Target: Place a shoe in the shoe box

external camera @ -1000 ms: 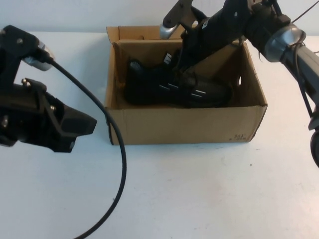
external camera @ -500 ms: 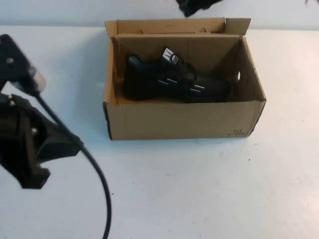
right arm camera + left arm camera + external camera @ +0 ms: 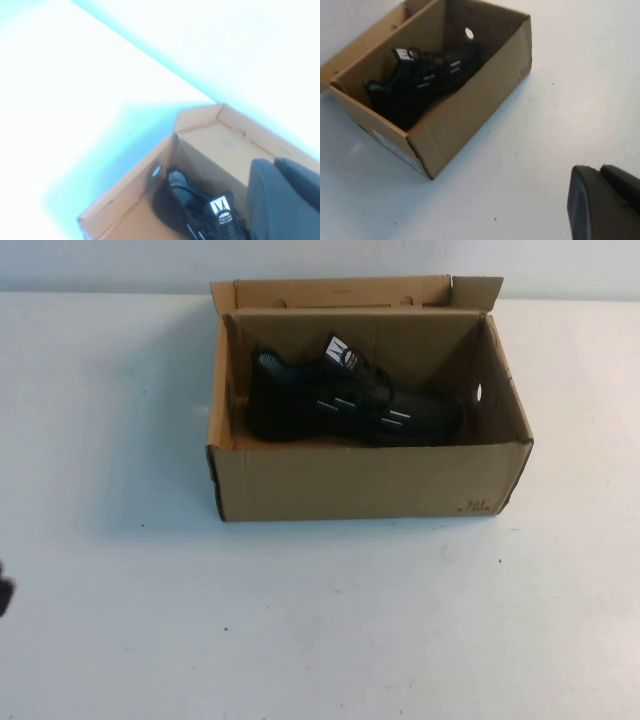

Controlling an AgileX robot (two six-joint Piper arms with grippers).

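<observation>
The black shoe (image 3: 350, 405) lies on its sole inside the brown cardboard shoe box (image 3: 370, 485), toe toward the end wall with the round hole (image 3: 478, 392). Nothing touches it. In the high view neither arm shows except a dark sliver at the left edge (image 3: 3, 595). In the left wrist view my left gripper (image 3: 600, 169) is shut and empty, above bare table well away from the box (image 3: 470, 110) and the shoe (image 3: 420, 80). In the right wrist view my right gripper (image 3: 274, 162) is shut and empty, raised above the box (image 3: 220, 145) and the shoe (image 3: 195, 210).
The white table (image 3: 320, 620) surrounds the box. The box flaps (image 3: 345, 290) stand open at the far side.
The right arm has lifted up out of the box and left the high view. The left arm has drawn back up and left, out of view. The shoe stays in the box.
</observation>
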